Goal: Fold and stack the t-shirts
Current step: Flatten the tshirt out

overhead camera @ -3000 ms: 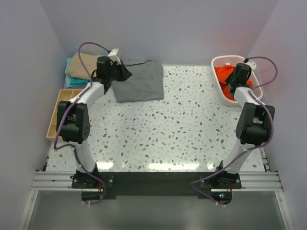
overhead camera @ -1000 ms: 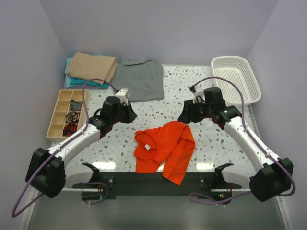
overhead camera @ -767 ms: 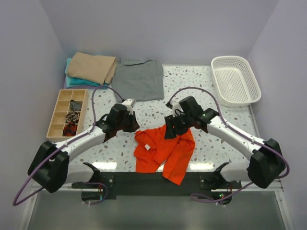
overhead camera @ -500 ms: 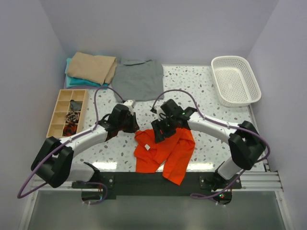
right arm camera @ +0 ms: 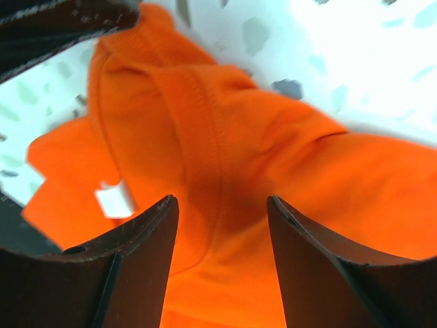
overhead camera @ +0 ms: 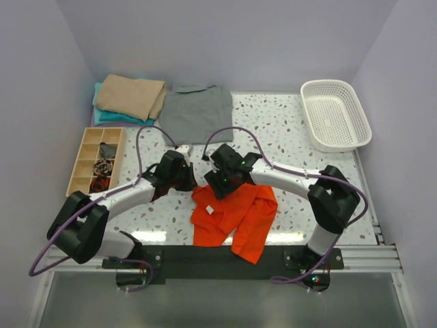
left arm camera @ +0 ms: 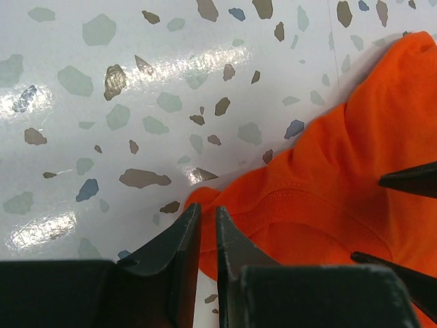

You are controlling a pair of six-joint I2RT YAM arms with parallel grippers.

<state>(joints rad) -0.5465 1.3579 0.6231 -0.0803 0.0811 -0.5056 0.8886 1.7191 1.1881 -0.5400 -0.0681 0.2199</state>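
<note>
No word, brand, number or sign can be read in any view. The only label is a small white tag (right arm camera: 115, 199) on the orange-red t-shirt (right arm camera: 225, 164), toward its left side; its face looks blank, too blurred and small to read.

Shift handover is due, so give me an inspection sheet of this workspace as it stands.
Surface: speckled white table, glare near the front edge.
Job's things: orange t-shirt crumpled front centre; grey t-shirt flat at the back; tan t-shirt folded on teal t-shirt, back left.
Clutter: white basket empty, back right; wooden tray holding small bits, left edge.
Grippers: left gripper fingers nearly together at the orange shirt's edge, pinch unclear; right gripper open over the same shirt.
Cables: purple cables loop above both arms.
Surroundings: lilac walls; nothing else seen.
</note>
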